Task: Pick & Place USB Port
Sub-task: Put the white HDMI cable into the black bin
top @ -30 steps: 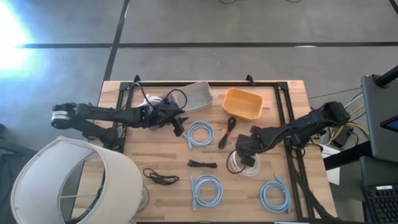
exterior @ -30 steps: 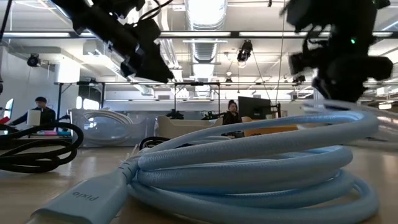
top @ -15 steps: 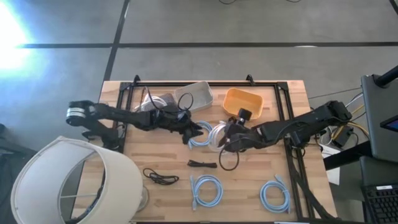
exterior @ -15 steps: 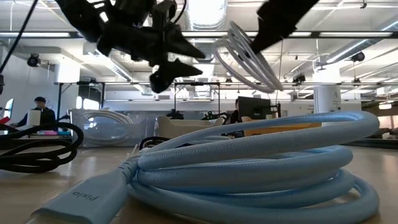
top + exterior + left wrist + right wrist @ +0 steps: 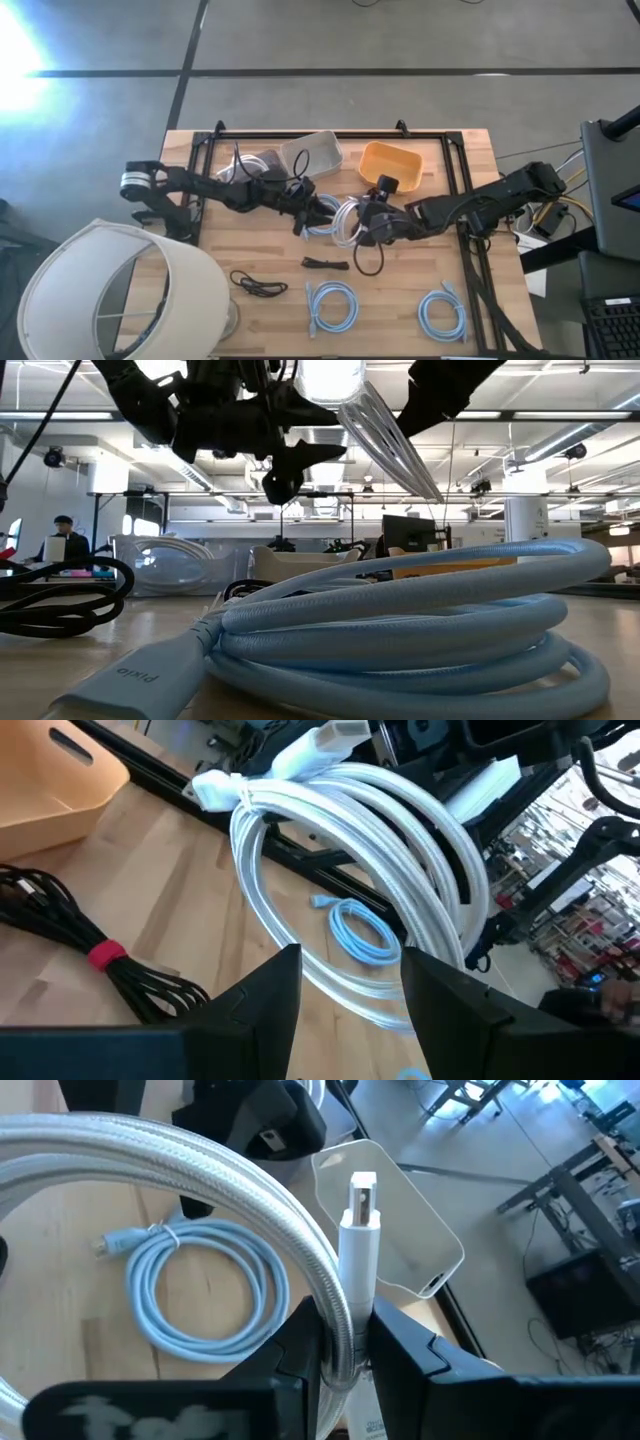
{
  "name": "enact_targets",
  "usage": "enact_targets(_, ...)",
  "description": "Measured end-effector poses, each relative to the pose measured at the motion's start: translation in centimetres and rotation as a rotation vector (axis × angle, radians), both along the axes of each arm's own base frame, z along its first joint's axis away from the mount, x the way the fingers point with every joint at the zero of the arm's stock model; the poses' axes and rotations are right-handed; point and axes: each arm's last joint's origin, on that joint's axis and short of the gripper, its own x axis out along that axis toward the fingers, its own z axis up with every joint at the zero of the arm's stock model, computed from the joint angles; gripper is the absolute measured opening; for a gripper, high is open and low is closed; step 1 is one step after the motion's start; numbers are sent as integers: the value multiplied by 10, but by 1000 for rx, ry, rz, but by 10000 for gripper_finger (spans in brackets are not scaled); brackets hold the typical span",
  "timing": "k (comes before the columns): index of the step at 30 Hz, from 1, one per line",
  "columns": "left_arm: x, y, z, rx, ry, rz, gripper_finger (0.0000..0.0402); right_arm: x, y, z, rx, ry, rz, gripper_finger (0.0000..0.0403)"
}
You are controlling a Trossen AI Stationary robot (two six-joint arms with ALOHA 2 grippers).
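A coiled white USB cable (image 5: pixel 347 220) hangs above the table's middle, lifted clear, in my right gripper (image 5: pixel 360 222), which is shut on it. The low view shows the white coil (image 5: pixel 388 438) tilted in the air. My left gripper (image 5: pixel 320 212) is open and level just left of the coil. In the left wrist view its two fingers (image 5: pixel 262 1002) stand on either side of the white coil's lower arc (image 5: pixel 345 988), with no touch that I can see. A light-blue coil (image 5: pixel 322 216) lies on the table under the left gripper. My right gripper pinches the white coil's bundled strands (image 5: pixel 335 1325) between its two fingers (image 5: pixel 300 1355), right beside the white USB plug (image 5: pixel 361 1215) that sticks out past them. It comes roughly level from the table's right side. The coil is lifted clear and stands on edge, tilted.
An orange bin (image 5: pixel 391 166) and a clear bin (image 5: pixel 312 153) sit at the far edge. A black cable with a red tie (image 5: pixel 95 955) lies near the middle, small black cables (image 5: pixel 258 285) nearer, and two more blue coils (image 5: pixel 331 304) near the front. A lampshade (image 5: pixel 110 290) covers the near-left corner.
My right gripper took the white coil off the table at right of centre, lifted it clear and carried it left and toward the far edge to the table's middle. My left gripper moved right toward the coil until its fingers reached it.
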Motion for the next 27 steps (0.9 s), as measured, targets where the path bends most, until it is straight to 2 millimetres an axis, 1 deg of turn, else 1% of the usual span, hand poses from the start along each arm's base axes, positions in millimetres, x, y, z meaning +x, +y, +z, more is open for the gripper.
enact_targets(5,-2,-1,-2,43,-9,-14,177,-1,0,-1,-33,39,22,63)
enact_targets(10,-2,-2,-1,81,-34,-31,177,0,-1,0,-34,33,19,63)
enact_targets(20,-1,-11,4,87,-83,-60,177,1,-4,1,-48,19,-9,63)
enact_targets(27,4,-14,12,94,-103,-11,177,2,-6,2,-43,4,-20,63)
